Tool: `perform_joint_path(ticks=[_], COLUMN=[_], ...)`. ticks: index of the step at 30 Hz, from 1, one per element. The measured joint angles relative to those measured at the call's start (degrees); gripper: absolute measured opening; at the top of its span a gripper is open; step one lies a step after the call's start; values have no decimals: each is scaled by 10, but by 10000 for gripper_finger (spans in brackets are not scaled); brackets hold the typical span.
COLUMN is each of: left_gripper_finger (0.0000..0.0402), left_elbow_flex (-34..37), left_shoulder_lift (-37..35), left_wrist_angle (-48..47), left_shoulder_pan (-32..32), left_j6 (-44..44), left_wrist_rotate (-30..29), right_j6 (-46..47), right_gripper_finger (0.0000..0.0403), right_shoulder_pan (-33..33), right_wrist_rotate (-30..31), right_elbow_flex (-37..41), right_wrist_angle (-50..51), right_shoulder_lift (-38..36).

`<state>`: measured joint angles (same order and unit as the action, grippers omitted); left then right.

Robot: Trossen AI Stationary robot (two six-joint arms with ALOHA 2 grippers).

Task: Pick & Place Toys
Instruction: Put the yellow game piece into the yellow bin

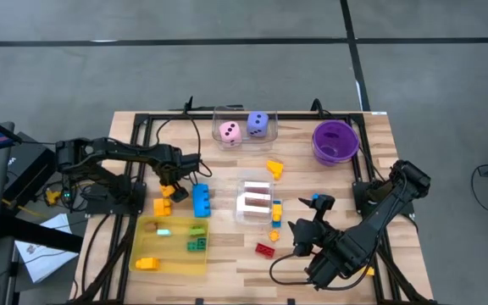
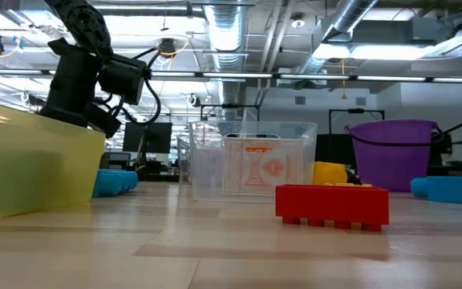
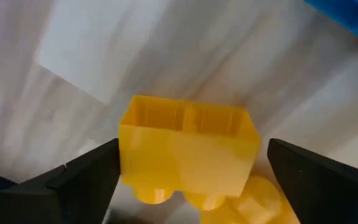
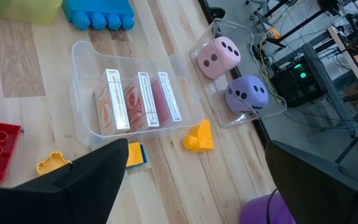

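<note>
Straddling yellow brick, left gripper open

the location is a robotics lab or industrial test space. indicators: exposed ceiling ducts and pipes with strip lighting overhead; computer monitors on benches behind the table; loose cable bundles and powered electronics with a green indicator lamp beside the table edge; a grey concrete floor marked with dark lines. the work surface is a wooden table fitted with a black metal frame that carries two arms.
</note>
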<state>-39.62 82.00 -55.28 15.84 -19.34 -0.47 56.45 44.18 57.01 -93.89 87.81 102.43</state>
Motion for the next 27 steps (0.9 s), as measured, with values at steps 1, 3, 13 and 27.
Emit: perform_joint_path(ticks=[1,3,13,27], left_gripper_finger=[383,369,291,293], left_elbow_flex=[0,0,0,-10], left_shoulder_lift=[0,0,0,-2], left_wrist_angle=[-2,-4,-6,-8], left_shoulder_pan=[0,0,0,0], left_j6=[0,1,24,44], left_wrist_rotate=[7,9,9,-10], right_j6=[0,0,0,0], right_gripper_finger=[372,372,372,372], right_shoulder_pan=[0,0,0,-1], right_wrist_rotate=[0,0,-2,-1], right_elbow_flex=[0,0,0,0], right_wrist_angle=[0,0,0,0], right_shoulder_lift=[0,0,0,0])
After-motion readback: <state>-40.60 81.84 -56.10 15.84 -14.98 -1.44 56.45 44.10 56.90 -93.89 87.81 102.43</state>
